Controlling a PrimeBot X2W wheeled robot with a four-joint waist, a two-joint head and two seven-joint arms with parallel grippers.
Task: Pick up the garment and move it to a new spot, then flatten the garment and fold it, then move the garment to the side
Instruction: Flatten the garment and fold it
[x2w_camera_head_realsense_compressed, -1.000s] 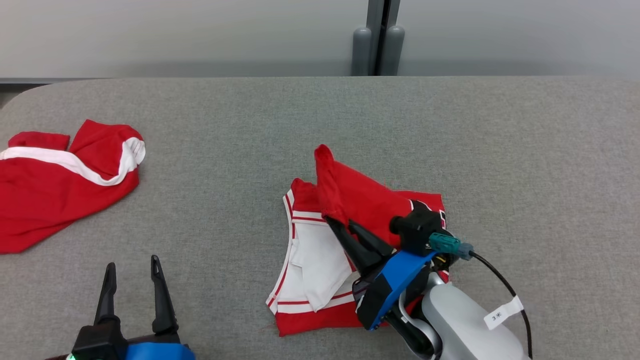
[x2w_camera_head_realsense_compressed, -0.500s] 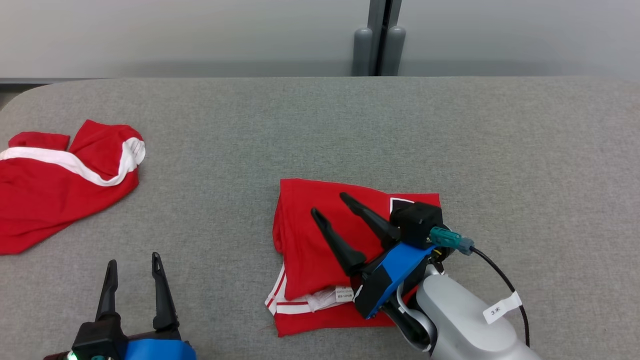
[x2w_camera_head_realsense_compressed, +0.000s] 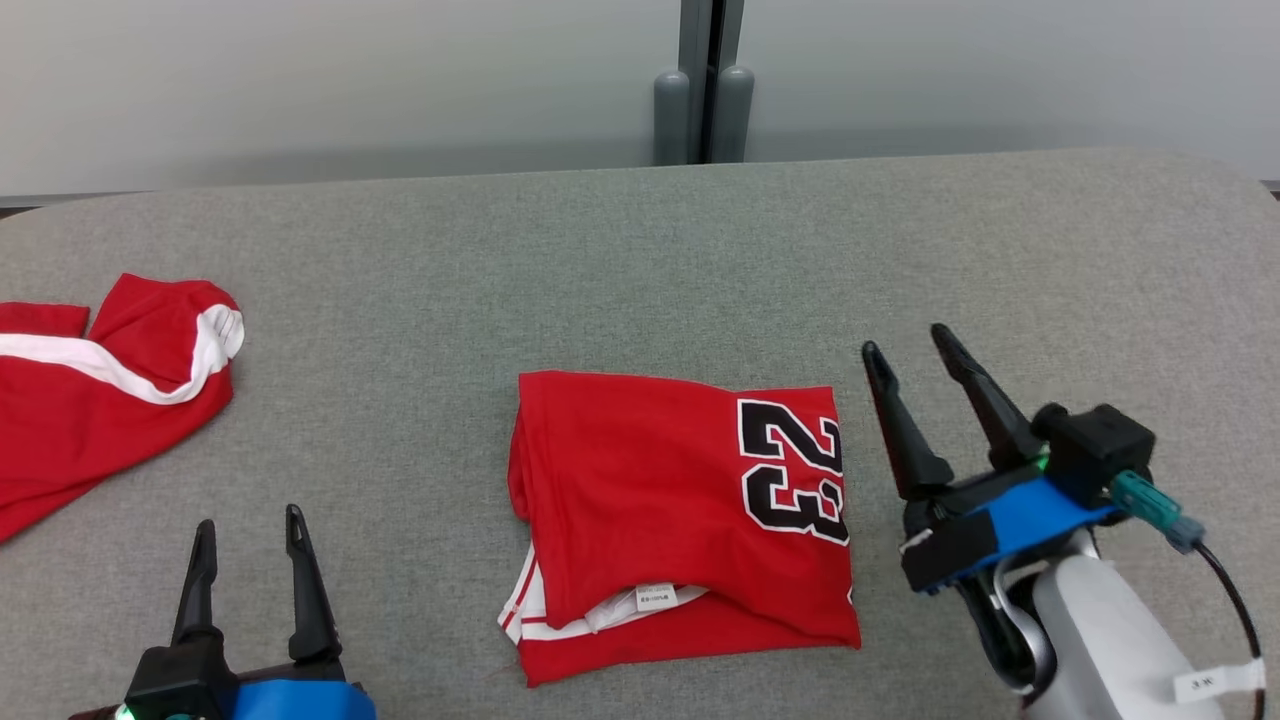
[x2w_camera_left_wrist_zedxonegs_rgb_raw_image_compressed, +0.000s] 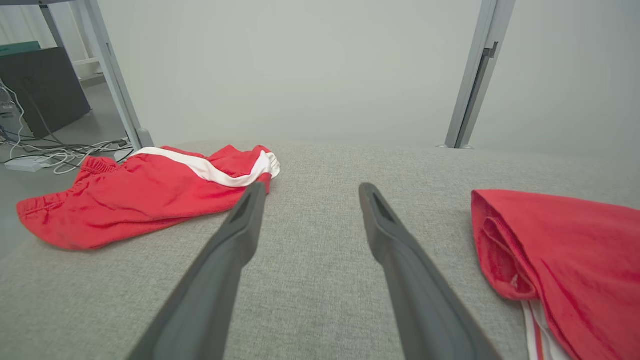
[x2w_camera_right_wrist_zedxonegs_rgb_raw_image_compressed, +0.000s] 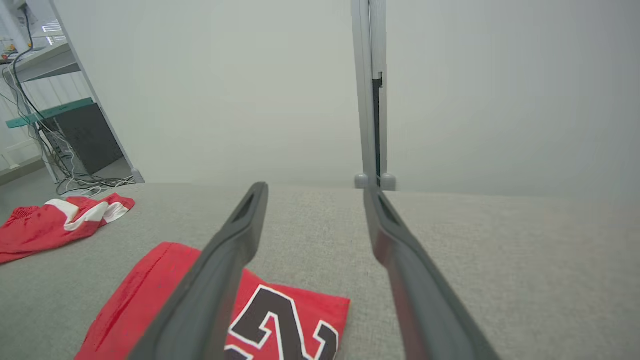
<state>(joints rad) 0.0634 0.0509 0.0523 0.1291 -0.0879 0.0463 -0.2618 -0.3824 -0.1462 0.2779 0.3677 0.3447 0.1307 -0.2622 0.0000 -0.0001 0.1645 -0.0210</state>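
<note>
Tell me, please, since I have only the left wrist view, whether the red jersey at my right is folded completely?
Observer: The head view shows the red jersey lying as a folded rectangle on the grey table, with the number 23 facing up.
Operator: Thank you. Is the right gripper holding it?
Observer: No, the right gripper is open and holds nothing. It is to the right of the jersey.
Operator: Is anything sticking out of the fold?
Observer: A small white label peeks out from under the top layer at the near edge.
</note>
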